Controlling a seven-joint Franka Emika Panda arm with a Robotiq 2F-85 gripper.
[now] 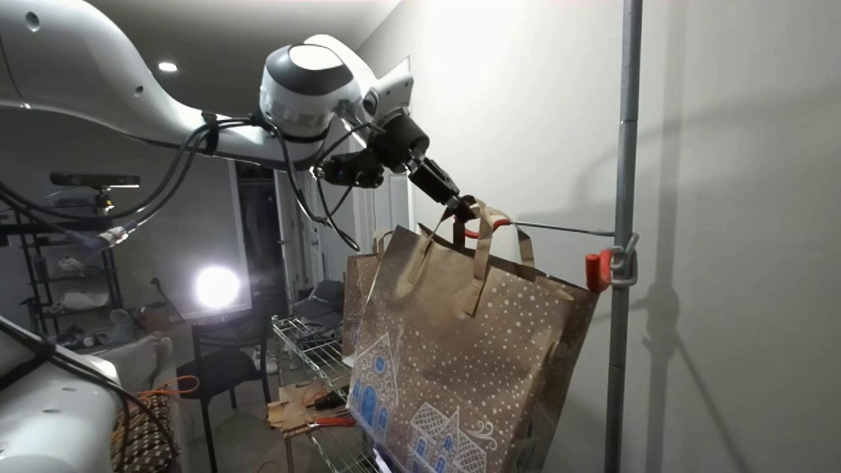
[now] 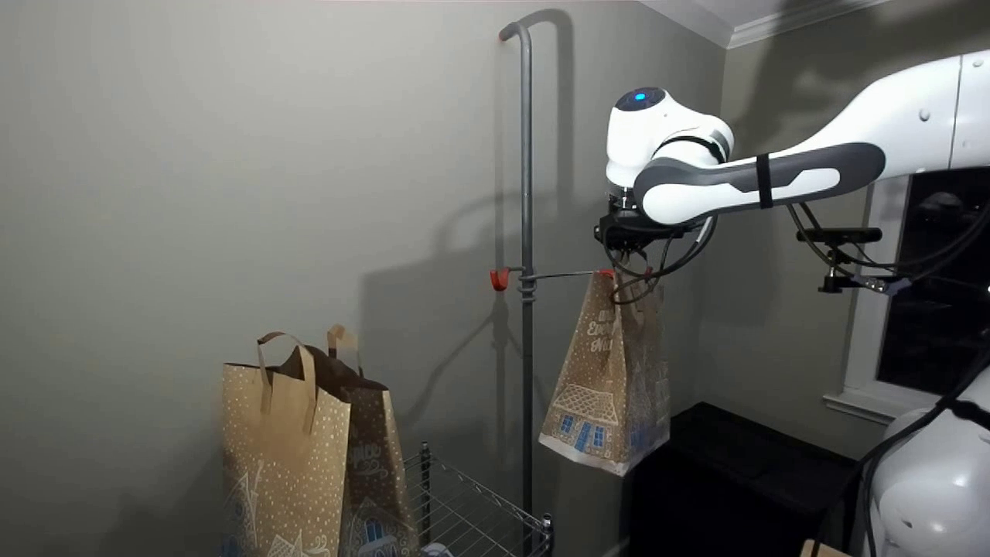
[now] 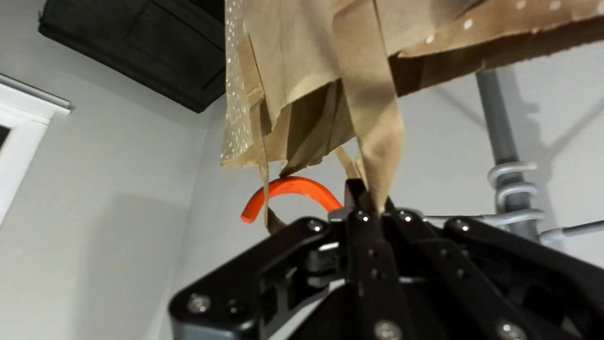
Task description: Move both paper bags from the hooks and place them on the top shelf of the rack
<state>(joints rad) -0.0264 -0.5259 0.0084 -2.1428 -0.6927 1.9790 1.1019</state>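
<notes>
A speckled brown paper bag [image 1: 460, 348] hangs tilted by the pole; it also shows in an exterior view [image 2: 611, 371] and in the wrist view [image 3: 306, 47]. My gripper [image 1: 464, 207] is shut on its handle strap [image 3: 375, 123], with the fingertips [image 3: 370, 198] pinching it. An orange-red hook [image 3: 295, 186] sits beside the fingertips among the handle loops; I cannot tell whether the loops bear on it. The second hook [image 2: 499, 279] holds nothing. The second paper bag [image 2: 286, 441] stands upright at the rack, its base hidden. The rack's top shelf [image 2: 472, 499] shows partly, also here [image 1: 315, 345].
The grey pole [image 2: 527, 178] with the hook arms stands close to the wall. A dark cap [image 1: 322, 299] and cables lie by the top shelf. Flat brown paper and tools [image 1: 315, 407] lie lower on the rack. A black box [image 2: 735, 480] stands below the hanging bag.
</notes>
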